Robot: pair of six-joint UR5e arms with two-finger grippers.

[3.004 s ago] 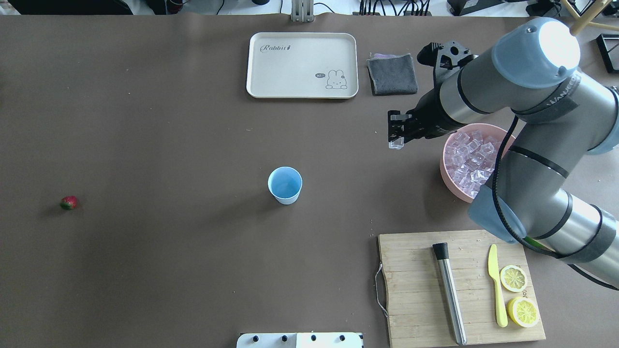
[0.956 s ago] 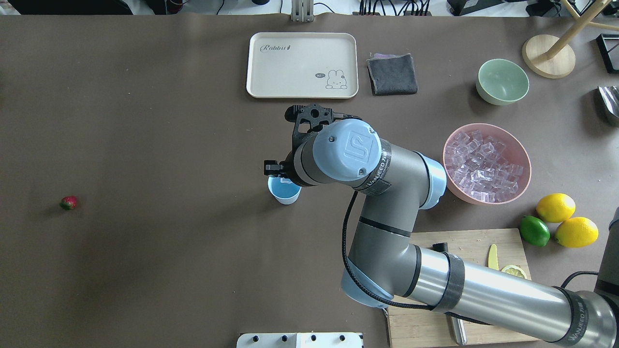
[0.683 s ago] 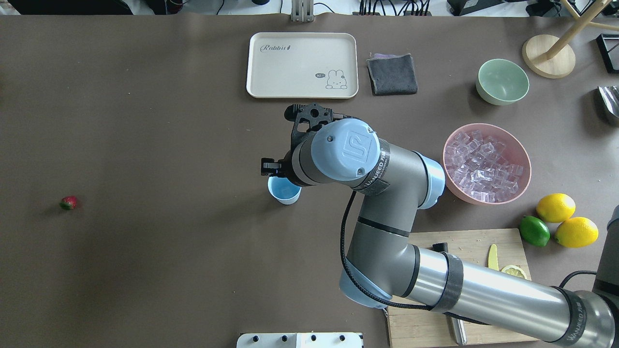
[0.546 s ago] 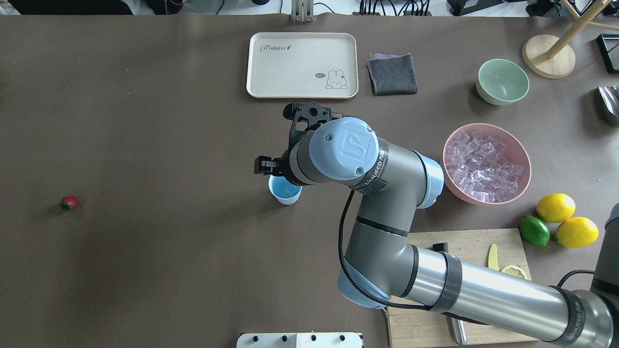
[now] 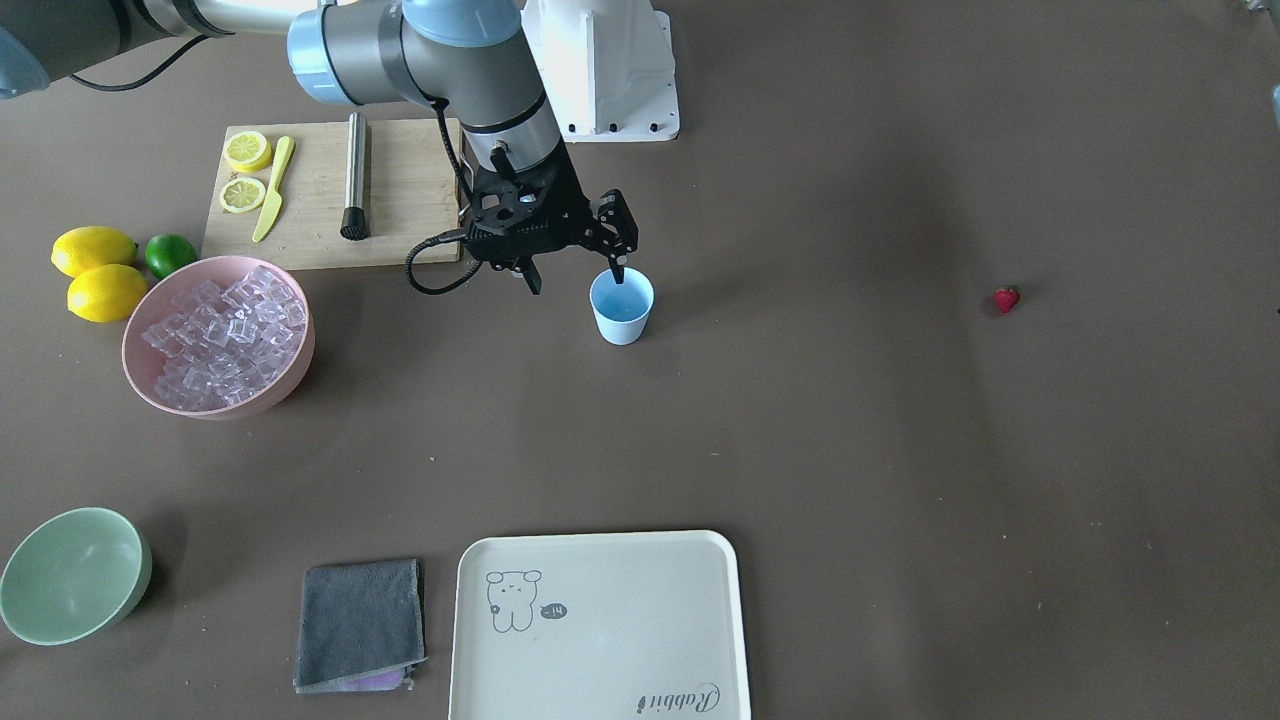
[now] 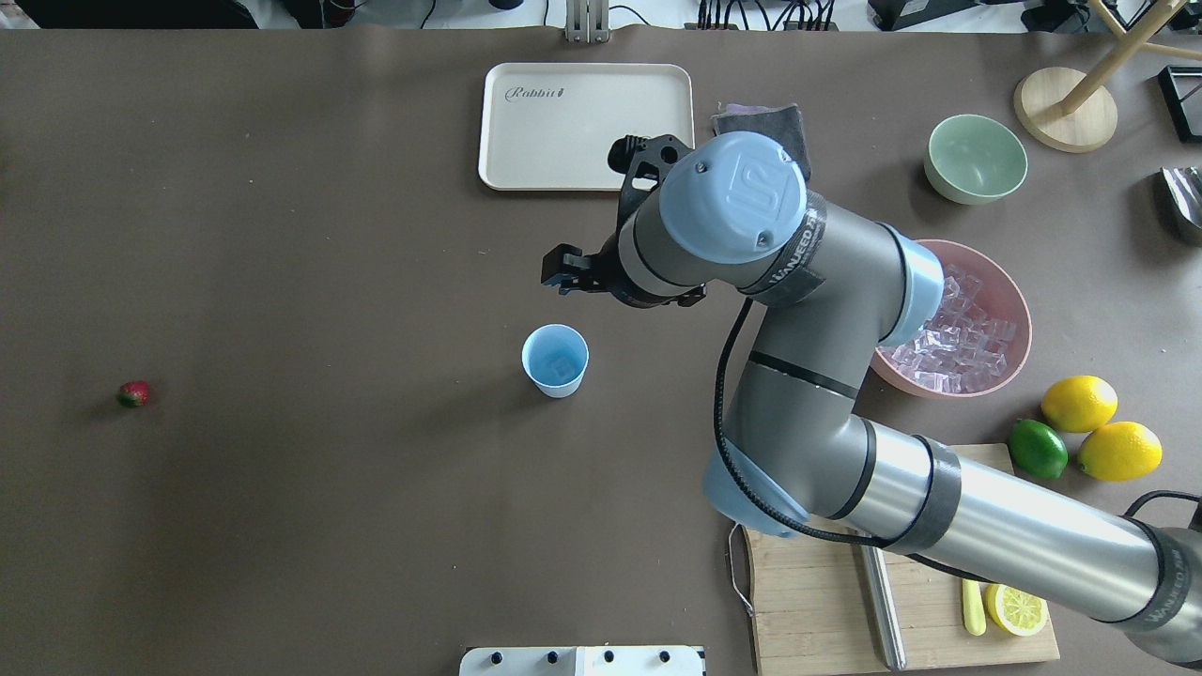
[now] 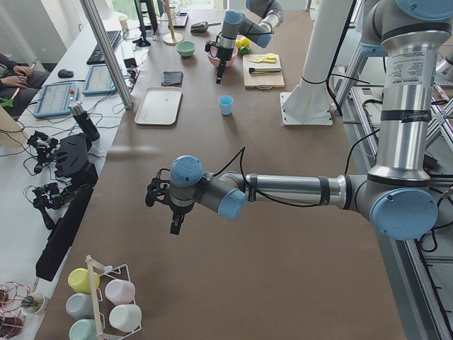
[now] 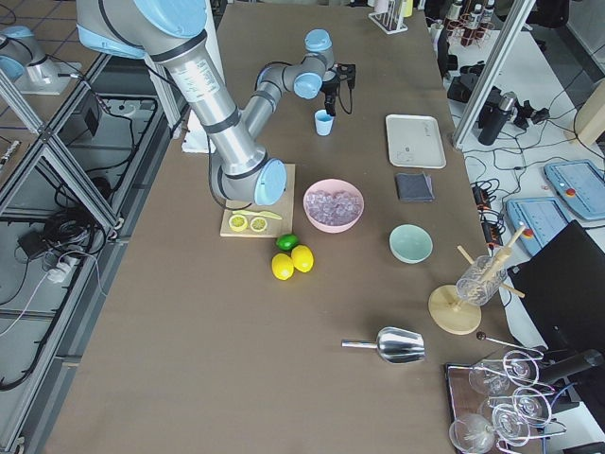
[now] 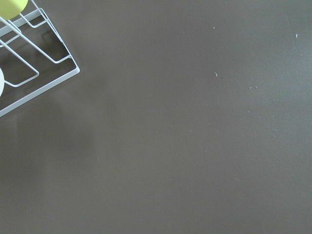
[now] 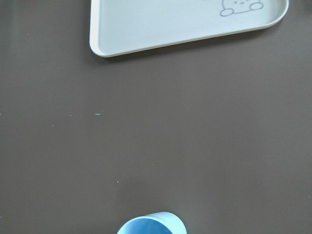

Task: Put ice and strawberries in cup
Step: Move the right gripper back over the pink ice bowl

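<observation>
Far left in the overhead view the tiny red, green-topped strawberry [image 6: 133,393] is seen, well apart from the upright pale-blue cup [image 6: 555,361] at mid-table. The clear ice [image 6: 967,343] is heaped in the pink bowl [image 6: 944,392] at right, partly covered there yet whole in the front view. The right gripper [image 5: 575,272] is shown by the front view spread wide and empty near the cup, while the left gripper [image 7: 174,224] is caught only by the left side view, also wide open.
</observation>
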